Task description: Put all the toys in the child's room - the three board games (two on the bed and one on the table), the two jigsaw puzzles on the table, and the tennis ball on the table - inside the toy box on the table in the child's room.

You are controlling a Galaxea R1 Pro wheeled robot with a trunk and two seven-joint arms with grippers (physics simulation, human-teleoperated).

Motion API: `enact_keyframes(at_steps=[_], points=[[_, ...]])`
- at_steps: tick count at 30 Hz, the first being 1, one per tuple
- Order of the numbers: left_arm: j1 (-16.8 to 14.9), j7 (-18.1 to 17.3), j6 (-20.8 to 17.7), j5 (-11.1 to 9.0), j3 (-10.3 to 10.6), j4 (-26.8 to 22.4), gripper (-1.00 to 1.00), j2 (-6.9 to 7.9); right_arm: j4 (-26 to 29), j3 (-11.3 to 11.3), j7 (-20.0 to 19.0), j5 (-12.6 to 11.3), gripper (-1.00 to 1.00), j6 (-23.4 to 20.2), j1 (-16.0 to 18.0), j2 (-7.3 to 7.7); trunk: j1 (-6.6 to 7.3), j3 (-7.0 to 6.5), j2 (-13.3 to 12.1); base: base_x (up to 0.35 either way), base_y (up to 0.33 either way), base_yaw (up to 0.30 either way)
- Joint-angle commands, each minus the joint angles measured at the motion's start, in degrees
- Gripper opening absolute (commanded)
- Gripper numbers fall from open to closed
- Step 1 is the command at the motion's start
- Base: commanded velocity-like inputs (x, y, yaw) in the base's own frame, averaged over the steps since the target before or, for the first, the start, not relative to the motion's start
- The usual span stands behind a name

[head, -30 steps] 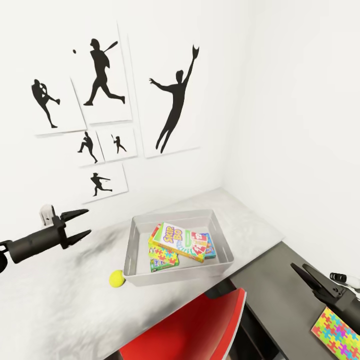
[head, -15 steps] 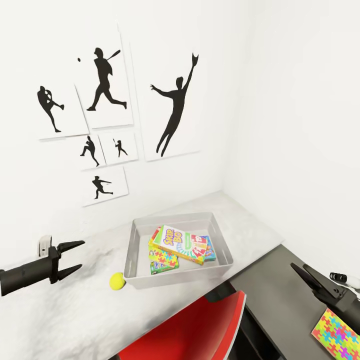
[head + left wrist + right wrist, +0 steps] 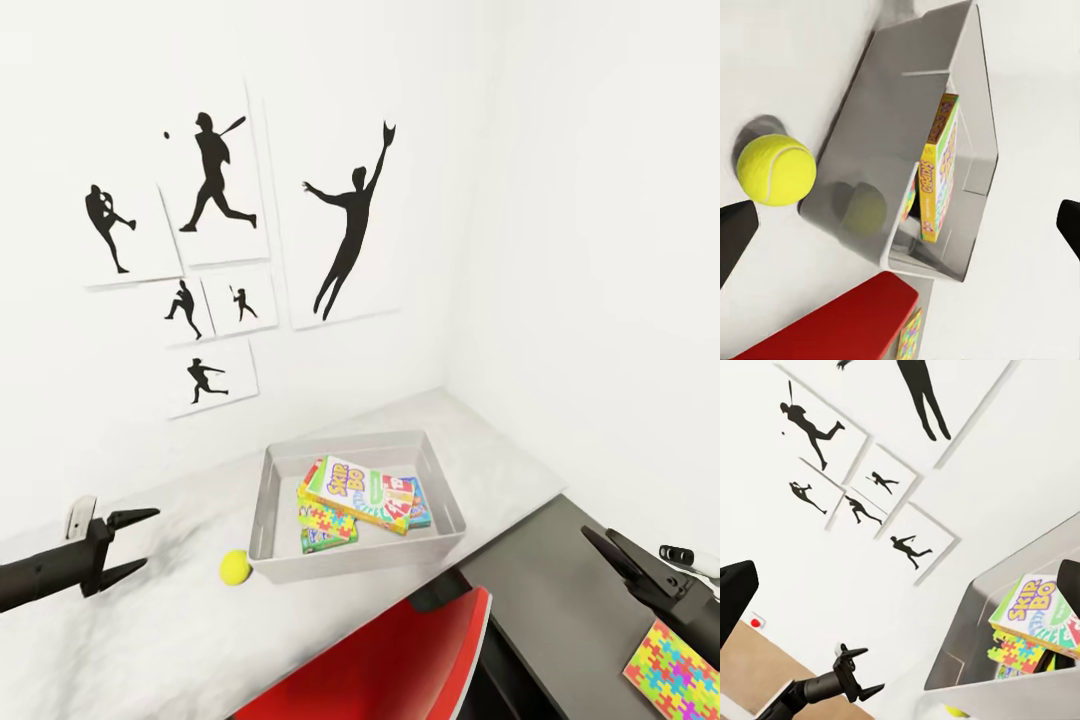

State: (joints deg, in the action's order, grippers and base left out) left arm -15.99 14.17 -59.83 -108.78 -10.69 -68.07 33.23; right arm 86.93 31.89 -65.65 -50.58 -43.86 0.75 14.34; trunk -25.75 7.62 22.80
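Note:
The light-grey toy box (image 3: 262, 505) stands on the pale table (image 3: 490, 450) near the corner. Inside it lie the Skip-Bo board game (image 3: 365, 492), a blue board game (image 3: 421, 506) beneath it, and a mosaic jigsaw puzzle (image 3: 326, 520). The tennis ball (image 3: 235, 567) rests on the table against the box's near-left corner. My left gripper (image 3: 150, 538) hovers open, left of the ball and apart from it; its wrist view looks down on the ball (image 3: 776, 169) and the box (image 3: 862, 150). My right gripper (image 3: 597, 532) is open over the dark cabinet, beside a second jigsaw puzzle (image 3: 675, 668).
A red chair (image 3: 400, 650) sits under the table's front edge, below the toy box. The lower dark-grey cabinet (image 3: 560, 600) adjoins the table on the right, with a small black-and-white object (image 3: 682, 552) on it. Baseball silhouette pictures (image 3: 345, 230) hang on the white wall.
My left gripper has dropped lower and drawn back to the left, staying open. The head view has shifted slightly. The right arm, the ball and the box are unmoved.

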Motion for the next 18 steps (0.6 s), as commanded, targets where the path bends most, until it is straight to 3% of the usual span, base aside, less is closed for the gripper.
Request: enact_keyframes(at_steps=[1, 11, 18], points=[[-0.07, 0.59, -0.18, 0.01, -0.08, 0.03, 1.0, -0.01, 0.03, 0.01, 0.0, -0.23, 1.0, -0.33, 0.04, 0.0, -0.04, 0.03, 0.12, 0.0, 0.0, 0.0], [-0.06, 0.49, -0.18, 5.07, 0.07, 0.13, 1.0, -0.1, 0.07, 0.01, -0.01, -0.16, 1.0, -0.18, 0.04, -0.13, -0.04, -0.89, 0.12, 0.0, 0.0, 0.0], [-0.05, 0.47, -0.18, 5.87, 0.05, 0.2, 1.0, -0.44, 0.06, 0.01, -0.01, -0.14, 1.0, -0.13, 0.04, -0.18, -0.04, -1.47, 0.12, 0.0, 0.0, 0.0]])
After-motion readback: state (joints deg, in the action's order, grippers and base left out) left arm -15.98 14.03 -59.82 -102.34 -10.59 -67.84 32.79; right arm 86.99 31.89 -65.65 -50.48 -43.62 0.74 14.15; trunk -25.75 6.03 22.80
